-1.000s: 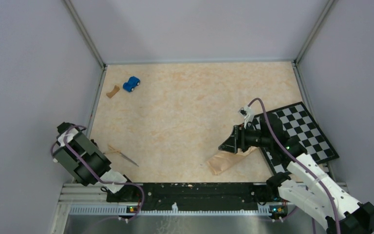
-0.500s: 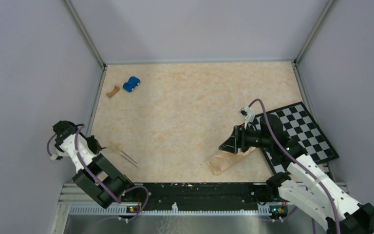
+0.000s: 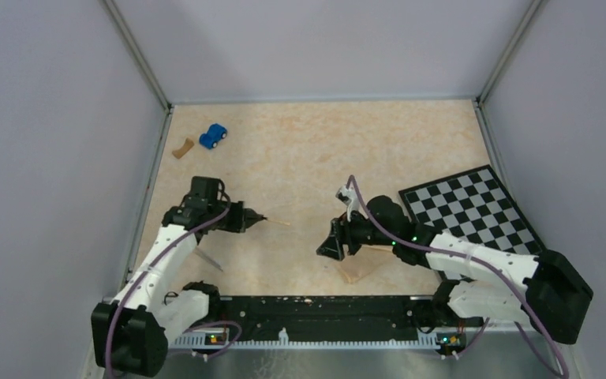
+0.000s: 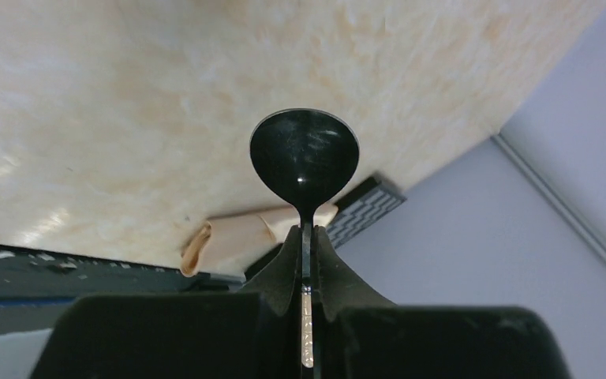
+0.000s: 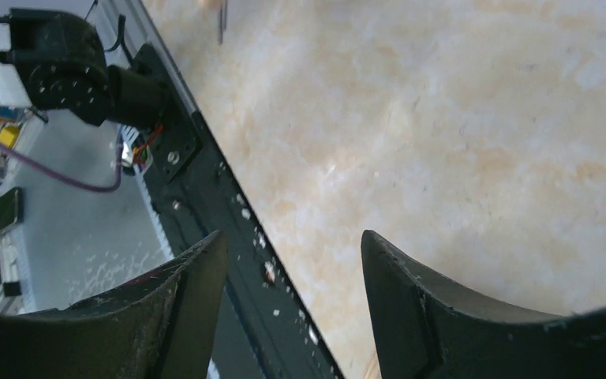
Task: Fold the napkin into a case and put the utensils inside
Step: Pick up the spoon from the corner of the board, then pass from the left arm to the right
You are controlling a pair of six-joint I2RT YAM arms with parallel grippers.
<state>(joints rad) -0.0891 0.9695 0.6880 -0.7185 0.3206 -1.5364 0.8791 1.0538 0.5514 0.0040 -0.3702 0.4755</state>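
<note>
My left gripper (image 3: 254,218) is shut on a spoon (image 4: 304,153), its thin handle pinched between the fingers and its dark bowl pointing toward the right arm. In the top view the spoon (image 3: 274,222) is held over the table left of centre. The napkin (image 3: 360,266) lies as a narrow tan case near the front edge, partly under the right arm; the left wrist view shows the case (image 4: 233,238) with its open end facing me. My right gripper (image 3: 329,244) hovers just left of it, open and empty (image 5: 292,241). Another utensil (image 3: 209,259) lies flat at the front left.
The checkerboard (image 3: 473,215) lies at the right. A blue toy car (image 3: 214,135) and a brown scrap (image 3: 181,147) sit at the back left. The black front rail (image 5: 205,197) runs along the table's front edge. Grey walls close in three sides.
The left gripper shut on the spoon and swung with it from the front-left edge toward the middle. The right arm shifted left off the checkerboard, its gripper now left of the case.
</note>
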